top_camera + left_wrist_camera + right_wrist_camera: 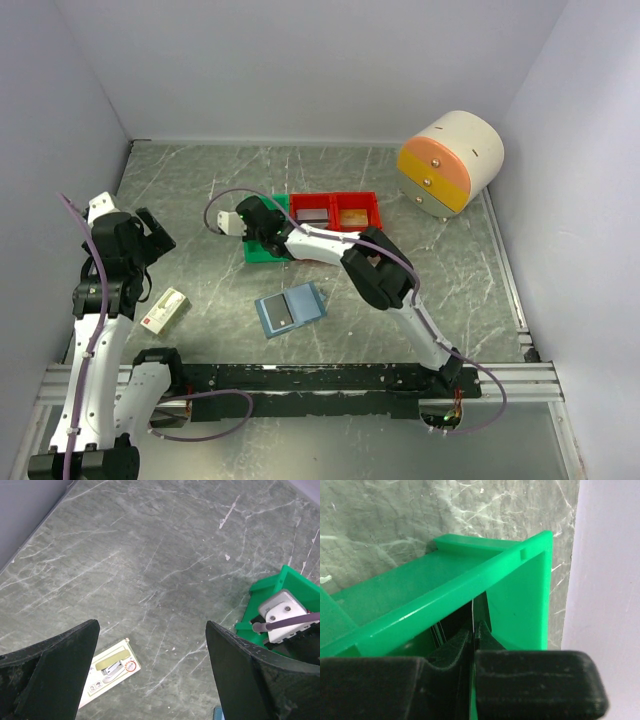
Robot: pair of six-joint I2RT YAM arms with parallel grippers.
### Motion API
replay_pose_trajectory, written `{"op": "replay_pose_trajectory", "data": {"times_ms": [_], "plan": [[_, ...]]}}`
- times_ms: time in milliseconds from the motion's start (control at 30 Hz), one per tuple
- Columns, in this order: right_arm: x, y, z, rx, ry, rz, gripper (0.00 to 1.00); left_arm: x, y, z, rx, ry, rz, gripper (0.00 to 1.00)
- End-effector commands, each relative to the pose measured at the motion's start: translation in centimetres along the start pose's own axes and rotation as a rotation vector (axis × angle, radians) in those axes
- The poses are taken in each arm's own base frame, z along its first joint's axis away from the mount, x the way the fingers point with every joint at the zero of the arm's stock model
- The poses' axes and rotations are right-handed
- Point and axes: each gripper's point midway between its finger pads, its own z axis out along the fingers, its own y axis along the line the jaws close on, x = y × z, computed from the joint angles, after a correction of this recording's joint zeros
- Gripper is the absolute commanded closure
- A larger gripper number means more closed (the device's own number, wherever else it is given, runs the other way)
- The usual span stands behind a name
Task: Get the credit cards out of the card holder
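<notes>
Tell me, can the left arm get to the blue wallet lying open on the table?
Probably yes. The card holder lies open and uncovered, the left arm has open jaws, and the right arm reaches away to the green bin. Only the small box lies nearby.

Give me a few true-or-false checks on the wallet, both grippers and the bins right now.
1. The card holder lies open on the table. True.
2. The left gripper is shut on the small box. False: its jaws are wide open and empty; the box lies on the table.
3. The right gripper is at the green bin, jaws closed. True; a thin edge, possibly a card, shows between them.
4. The drawer unit stands at the near left corner. False: it is at the far right.
</notes>
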Motion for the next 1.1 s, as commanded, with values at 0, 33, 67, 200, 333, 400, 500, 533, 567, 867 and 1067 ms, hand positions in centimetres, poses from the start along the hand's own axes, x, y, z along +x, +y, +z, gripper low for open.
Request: {"op": "replay_pose_trajectory", "data": {"times_ms": [0, 33, 67, 200, 333, 400, 500, 533, 567, 867, 1067], "plan": [[-0.1, -1.5, 0.2, 0.034, 0.012, 0.021, 1.0, -0.8, 0.2, -0.3, -0.005, -0.027, -0.007, 0.01], [-0.2, -1.3, 0.2, 0.021, 0.014, 0.026, 1.0, -0.8, 0.2, -0.3, -0.004, -0.029, -0.008, 0.0], [-0.1, -1.3, 0.2, 0.011, 0.02, 0.034, 0.99, -0.8, 0.2, -0.3, -0.003, -0.031, -0.008, 0.01], [0.5, -1.2, 0.5, 0.006, 0.049, 0.036, 0.97, -0.7, 0.1, -0.3, 0.003, -0.026, -0.005, 0.0], [1.0, -0.8, 0.9, -0.01, 0.066, 0.035, 0.94, -0.5, -0.2, -0.1, 0.017, -0.016, 0.002, 0.01], [0.9, -0.6, 1.0, -0.017, 0.064, 0.039, 0.94, -0.5, -0.2, -0.1, 0.016, -0.013, 0.003, 0.0], [0.8, -0.4, 1.2, -0.022, 0.055, 0.034, 0.94, -0.5, -0.1, 0.0, 0.014, -0.011, 0.003, 0.0], [0.9, -0.3, 1.4, -0.02, 0.056, 0.034, 0.94, -0.5, -0.1, 0.0, 0.014, -0.012, 0.002, 0.0], [0.9, -0.3, 1.4, -0.017, 0.056, 0.03, 0.94, -0.5, -0.1, 0.0, 0.012, -0.012, 0.002, 0.0], [0.7, -0.5, 0.8, -0.033, 0.046, 0.055, 0.76, -0.5, -0.1, 0.0, 0.014, -0.013, 0.003, 0.0], [-0.1, -0.9, -0.2, -0.063, 0.02, 0.087, 0.63, -0.4, -0.2, 0.1, 0.017, -0.007, 0.006, 0.0]]}}
